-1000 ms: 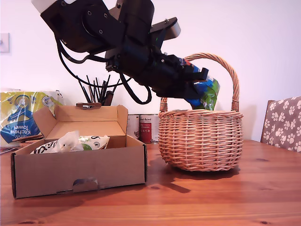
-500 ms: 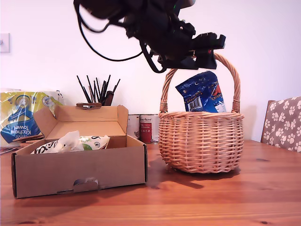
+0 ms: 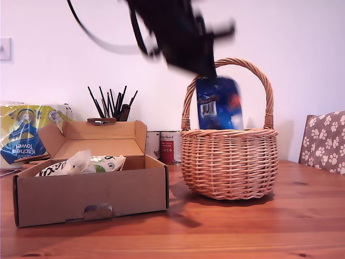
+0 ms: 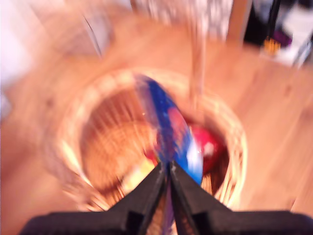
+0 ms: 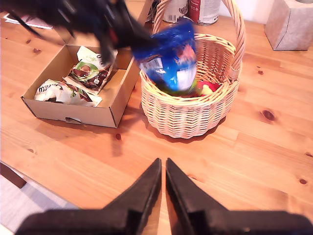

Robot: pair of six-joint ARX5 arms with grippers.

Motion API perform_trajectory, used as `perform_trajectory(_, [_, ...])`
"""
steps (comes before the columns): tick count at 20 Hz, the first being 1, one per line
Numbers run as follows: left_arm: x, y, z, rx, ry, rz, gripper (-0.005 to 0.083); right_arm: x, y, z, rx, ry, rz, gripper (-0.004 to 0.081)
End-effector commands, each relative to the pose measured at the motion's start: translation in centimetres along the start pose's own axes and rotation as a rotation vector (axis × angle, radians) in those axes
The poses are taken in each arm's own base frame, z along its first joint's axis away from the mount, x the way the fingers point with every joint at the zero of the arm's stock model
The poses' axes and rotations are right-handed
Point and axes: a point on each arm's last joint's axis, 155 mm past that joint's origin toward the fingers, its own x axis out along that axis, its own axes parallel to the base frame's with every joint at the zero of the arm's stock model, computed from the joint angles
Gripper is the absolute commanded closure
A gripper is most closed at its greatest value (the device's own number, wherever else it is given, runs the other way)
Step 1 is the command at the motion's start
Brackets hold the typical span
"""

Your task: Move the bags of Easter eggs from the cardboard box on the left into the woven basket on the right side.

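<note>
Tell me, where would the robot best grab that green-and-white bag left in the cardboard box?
Probably from above, by the crinkled edge of the green-and-white bag. It lies flat in the open cardboard box, whose walls block the sides; a hand can pinch a raised edge.

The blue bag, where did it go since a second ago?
The blue bag swung from tucked sideways under my first gripper to hanging straight down inside the basket handle, its bottom dipping into the basket. The gripper rose a little and seems shut on the bag's top, though it is blurred. The box and its two bags stayed put. My second gripper hangs shut over the table.
</note>
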Motion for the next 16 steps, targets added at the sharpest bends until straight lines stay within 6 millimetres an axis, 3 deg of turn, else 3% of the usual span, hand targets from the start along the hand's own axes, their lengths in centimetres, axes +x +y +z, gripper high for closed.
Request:
perform_trajectory(1, [0.4, 0.1, -0.6, -0.009, 0.011, 0.002, 0.0795, -0.3, 0.0, 0.4, 0.006, -0.016, 0.002, 0.0783])
perform_trajectory(7, [0.3, 0.2, -0.3, -0.018, -0.001, -0.001, 0.0795, -0.3, 0.3, 0.5, 0.006, -0.022, 0.018, 0.0783])
perform_trajectory(10, [-1.0, 0.1, -0.1, -0.019, 0.002, -0.009, 0.0795, -0.3, 0.3, 0.7, 0.005, -0.029, 0.019, 0.0783])
perform_trajectory(14, [-3.3, 0.0, -1.9, -0.042, -0.011, -0.006, 0.0795, -0.3, 0.4, 1.3, 0.006, -0.054, 0.022, 0.0783])
perform_trajectory(16, [-4.5, 0.5, -3.8, -0.054, -0.031, 0.008, 0.0795, -0.3, 0.4, 1.8, 0.001, -0.07, 0.023, 0.0783])
